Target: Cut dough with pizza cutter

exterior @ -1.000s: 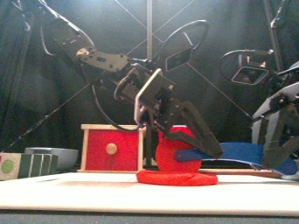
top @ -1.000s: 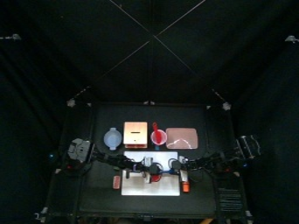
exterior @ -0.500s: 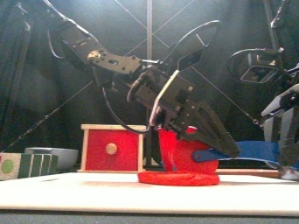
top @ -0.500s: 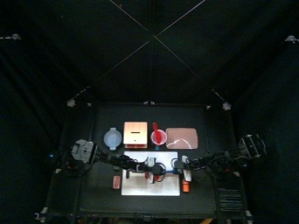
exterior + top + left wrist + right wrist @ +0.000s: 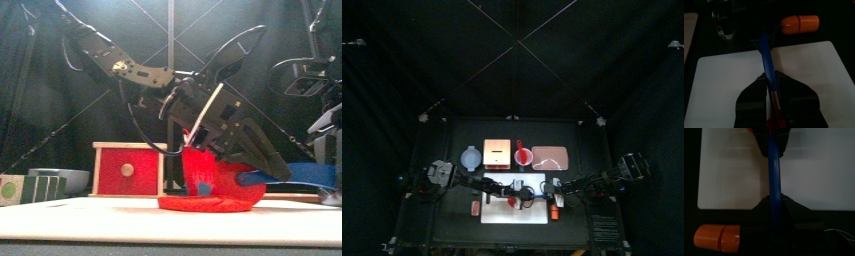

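The red dough (image 5: 201, 203) lies flat on the white cutting board (image 5: 502, 215) at the table's front. My left gripper (image 5: 221, 165) is tilted down onto the dough's top, shut on the head end of the pizza cutter. The cutter's blue handle (image 5: 287, 175) runs from it toward the right. In the left wrist view the handle (image 5: 767, 55) passes between the jaws over the board (image 5: 724, 75). My right gripper (image 5: 774, 203) is shut on the handle (image 5: 773, 168); its arm shows at the front view's right edge (image 5: 327, 120).
An orange cylinder (image 5: 797, 23) lies by the board's edge, also in the right wrist view (image 5: 716, 238). A red box in a wooden frame (image 5: 127, 170) stands behind the dough. A pale bowl (image 5: 470, 156), a red bowl (image 5: 523, 155) and a pinkish board (image 5: 551, 157) sit farther back.
My left gripper has tilted and swung to the right over the dough, pressing the cutter into it. The right arm has drawn back toward the right.
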Controlling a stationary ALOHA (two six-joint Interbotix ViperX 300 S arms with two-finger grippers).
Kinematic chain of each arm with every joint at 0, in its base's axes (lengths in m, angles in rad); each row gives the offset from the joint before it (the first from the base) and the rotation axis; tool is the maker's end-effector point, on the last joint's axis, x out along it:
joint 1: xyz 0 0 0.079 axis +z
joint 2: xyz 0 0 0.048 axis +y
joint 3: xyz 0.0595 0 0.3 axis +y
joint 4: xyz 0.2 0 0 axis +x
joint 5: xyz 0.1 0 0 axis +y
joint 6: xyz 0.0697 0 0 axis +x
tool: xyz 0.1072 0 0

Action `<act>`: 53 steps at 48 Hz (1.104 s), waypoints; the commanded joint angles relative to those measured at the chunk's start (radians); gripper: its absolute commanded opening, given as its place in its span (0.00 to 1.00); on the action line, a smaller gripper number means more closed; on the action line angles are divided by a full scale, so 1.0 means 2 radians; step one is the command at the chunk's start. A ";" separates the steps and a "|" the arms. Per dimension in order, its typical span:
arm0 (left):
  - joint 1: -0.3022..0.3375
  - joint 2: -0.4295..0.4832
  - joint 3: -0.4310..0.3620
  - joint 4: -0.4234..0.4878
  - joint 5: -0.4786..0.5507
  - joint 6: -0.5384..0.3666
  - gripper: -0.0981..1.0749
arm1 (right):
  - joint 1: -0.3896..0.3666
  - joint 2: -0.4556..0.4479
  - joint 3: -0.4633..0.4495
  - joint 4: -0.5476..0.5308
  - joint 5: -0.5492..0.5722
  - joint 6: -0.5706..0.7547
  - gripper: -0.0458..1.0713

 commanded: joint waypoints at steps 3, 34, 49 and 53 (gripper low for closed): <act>-0.004 -0.007 0.003 0.002 0.021 0.002 0.47 | -0.002 -0.017 -0.001 -0.003 0.011 0.000 0.35; -0.004 -0.034 0.050 -0.018 0.039 0.001 0.47 | -0.003 0.046 -0.059 -0.041 0.008 -0.001 0.34; -0.004 -0.047 0.081 -0.037 0.019 0.001 0.47 | -0.008 0.073 -0.085 -0.061 0.002 -0.001 0.34; -0.004 -0.051 0.086 -0.038 0.012 0.002 0.47 | -0.008 0.077 -0.088 -0.061 0.000 -0.001 0.34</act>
